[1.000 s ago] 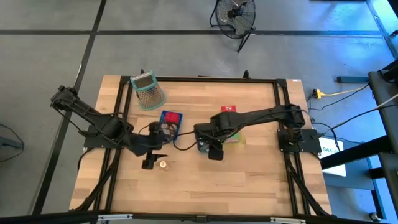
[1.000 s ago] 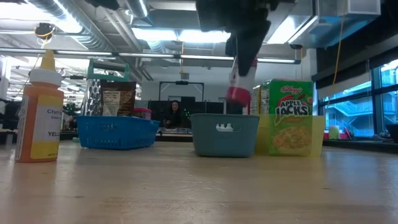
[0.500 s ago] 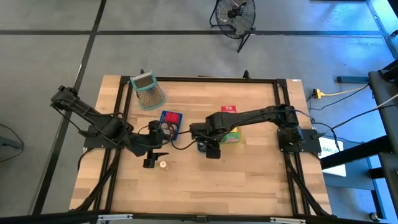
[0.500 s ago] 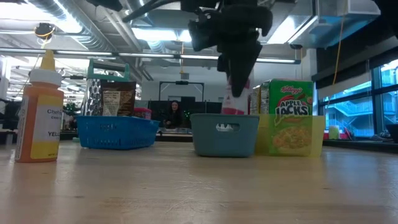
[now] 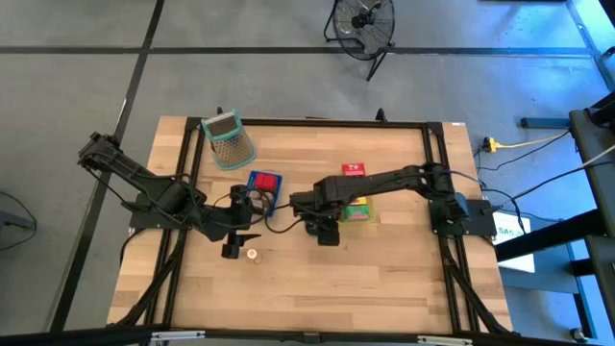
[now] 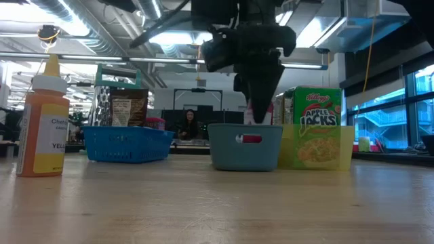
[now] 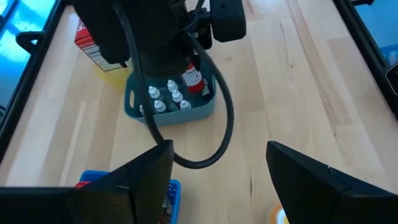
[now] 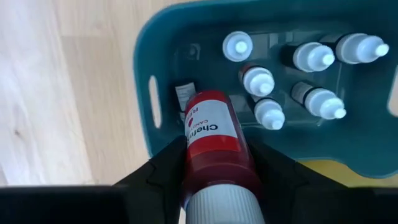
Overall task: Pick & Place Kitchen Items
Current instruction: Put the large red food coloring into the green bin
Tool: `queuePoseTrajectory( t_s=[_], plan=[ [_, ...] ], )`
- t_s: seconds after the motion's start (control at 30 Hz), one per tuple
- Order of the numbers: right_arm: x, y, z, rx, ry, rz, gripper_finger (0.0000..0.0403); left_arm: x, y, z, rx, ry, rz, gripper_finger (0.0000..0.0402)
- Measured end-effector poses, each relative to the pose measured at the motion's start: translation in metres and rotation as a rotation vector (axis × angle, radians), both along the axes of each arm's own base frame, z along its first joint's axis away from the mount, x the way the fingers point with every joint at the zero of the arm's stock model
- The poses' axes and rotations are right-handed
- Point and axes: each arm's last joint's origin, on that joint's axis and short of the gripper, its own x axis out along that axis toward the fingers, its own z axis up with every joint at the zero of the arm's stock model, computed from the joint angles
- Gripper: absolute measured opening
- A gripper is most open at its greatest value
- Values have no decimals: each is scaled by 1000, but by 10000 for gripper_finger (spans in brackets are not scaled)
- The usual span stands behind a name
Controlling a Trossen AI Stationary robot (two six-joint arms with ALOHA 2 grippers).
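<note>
The right pincer (image 8: 214,168) grips a red bottle (image 8: 214,140) inside the grey-blue tray (image 8: 146,74), its white cap visible; left pincer (image 7: 217,168) hangs open.

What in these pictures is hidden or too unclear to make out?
- High view: the grey-blue plastic tray is mostly covered by the right arm.
- Right wrist view: the red bottle gripped by the right gripper has its label cut off; the tray floor beneath is hidden.
- Low view: the blue basket's contents sit behind its wall.
- Left wrist view: the left gripper holds nothing; the small white-capped bottles are unreadable.
</note>
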Motion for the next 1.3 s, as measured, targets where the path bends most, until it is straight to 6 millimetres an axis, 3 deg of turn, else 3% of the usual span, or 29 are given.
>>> queuePoseTrajectory(
  t_s=[0.5,0.93,1.3],
  plan=[
    [1,-21,-2,-5,19,-43,147,0,0,0,-44,-5,38,253],
    [-3,-23,-2,-8,56,-69,147,0,0,0,-53,-6,44,253],
    [4,-26,-22,-29,87,-38,147,0,0,-4,-51,-4,44,253]
  ],
)
